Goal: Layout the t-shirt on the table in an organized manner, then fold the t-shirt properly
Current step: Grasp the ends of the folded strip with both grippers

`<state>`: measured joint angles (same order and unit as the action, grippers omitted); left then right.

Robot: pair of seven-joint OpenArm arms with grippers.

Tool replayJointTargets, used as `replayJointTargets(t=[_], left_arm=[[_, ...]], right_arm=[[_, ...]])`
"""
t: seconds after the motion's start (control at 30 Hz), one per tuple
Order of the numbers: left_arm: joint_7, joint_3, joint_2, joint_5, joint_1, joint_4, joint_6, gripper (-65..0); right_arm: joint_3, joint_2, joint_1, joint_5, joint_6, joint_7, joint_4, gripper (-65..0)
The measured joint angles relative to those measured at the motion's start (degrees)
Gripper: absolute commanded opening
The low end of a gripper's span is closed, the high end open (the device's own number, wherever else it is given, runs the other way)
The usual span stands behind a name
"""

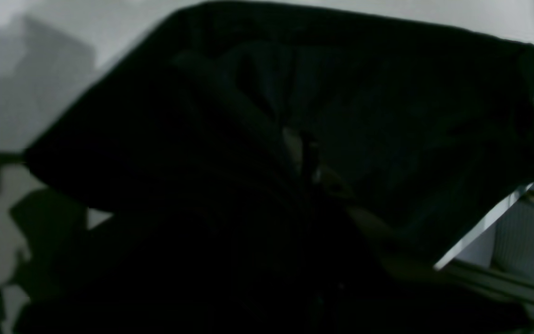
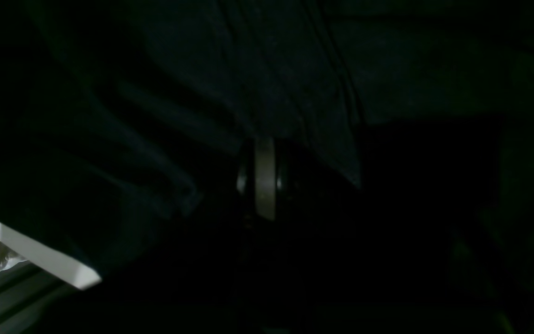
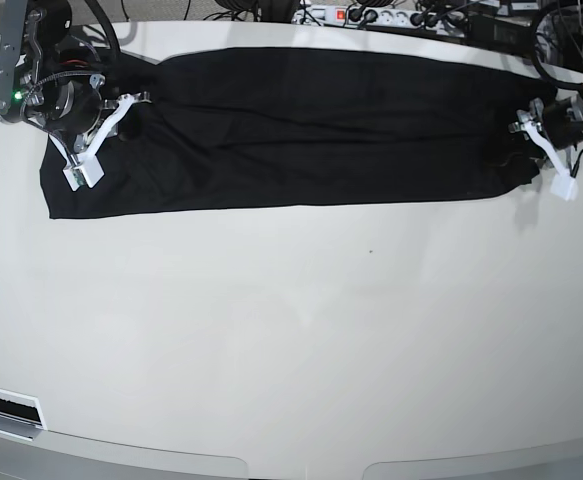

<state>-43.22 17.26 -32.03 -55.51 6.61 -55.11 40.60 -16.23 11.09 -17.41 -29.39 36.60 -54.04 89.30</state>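
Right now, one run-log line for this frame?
phase: fold | plain black soft-fabric t-shirt: long band across glossy white table | left gripper: at its end | right gripper: at opposite end

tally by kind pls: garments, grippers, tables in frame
Garments: 1, the black t-shirt, stretched in a long band across the far part of the table.
Grippers: 2, the right gripper at the band's one end, the left gripper at the other.
Tables: 1, the white table.
Total: 4
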Motion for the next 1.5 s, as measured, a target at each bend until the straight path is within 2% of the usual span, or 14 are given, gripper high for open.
replayJointTargets(t=[0.07,0.2,0.3,0.47,0.53,0.63,0.7,0.77,0.87,1.0,1.13,1.37,1.5], left_arm=[[-0.33,0.09,-0.55,0.48,-0.70,0.02,-0.02,-65.0],[-0.09,2.69,-1.70,6.19,-2.89,0.15,-0.68,-65.0],[1.18,4.92,-3.02,9.14,-3.48,0.15,-0.92,-65.0],[0.68,6.95,-6.38,9.18,-3.32,0.20,-0.90,-65.0],[-0.83,7.26,-8.46,5.68,-3.30,0.26,-0.94,-65.0],[-9.05,7.52,-10.88,-4.66,-3.45,0.20,-1.09,-65.0],[-15.45,7.52,-11.15,-11.67,-3.45,-0.39,-1.09,-65.0],[-20.63,7.52,-10.99,-15.56,-3.41,-1.75,-1.11,-65.0],[-23.41,7.52,-11.02,-18.49,-3.30,-4.72,-1.09,-65.0],[-30.12,7.52,-10.99,-28.11,-3.28,-9.57,-1.16,-65.0],[-34.42,7.52,-9.84,-28.04,-3.28,-14.95,-0.92,-65.0],[-34.58,7.08,-2.29,-28.02,-1.40,-17.33,-0.87,-65.0],[-34.16,4.48,0.44,-28.06,-1.70,-17.38,-0.87,-65.0]], right_arm=[[0.00,0.04,0.15,-3.10,2.47,-0.85,-0.02,-65.0],[0.00,0.39,0.44,-12.11,2.93,-2.58,1.49,-65.0],[0.00,0.68,0.42,-14.03,2.91,-4.63,4.35,-65.0],[0.00,0.63,0.44,-17.25,2.93,-6.21,8.35,-65.0],[0.00,0.63,0.44,-17.20,2.93,-6.21,8.90,-65.0],[0.00,0.66,0.39,-17.16,2.91,-6.25,8.90,-65.0],[0.00,0.63,0.42,-17.16,2.93,-6.21,8.90,-65.0],[0.00,0.63,0.44,-17.16,2.93,-6.21,8.90,-65.0],[0.00,0.63,0.94,-17.11,2.91,-6.21,8.90,-65.0],[0.00,0.61,1.53,-15.17,2.93,-5.31,8.90,-65.0],[0.00,0.46,1.27,-13.49,2.91,-4.15,8.90,-65.0],[0.00,0.48,1.36,-12.96,2.93,-3.19,8.90,-65.0],[0.00,0.33,1.38,-13.05,2.93,-3.19,8.90,-65.0]])
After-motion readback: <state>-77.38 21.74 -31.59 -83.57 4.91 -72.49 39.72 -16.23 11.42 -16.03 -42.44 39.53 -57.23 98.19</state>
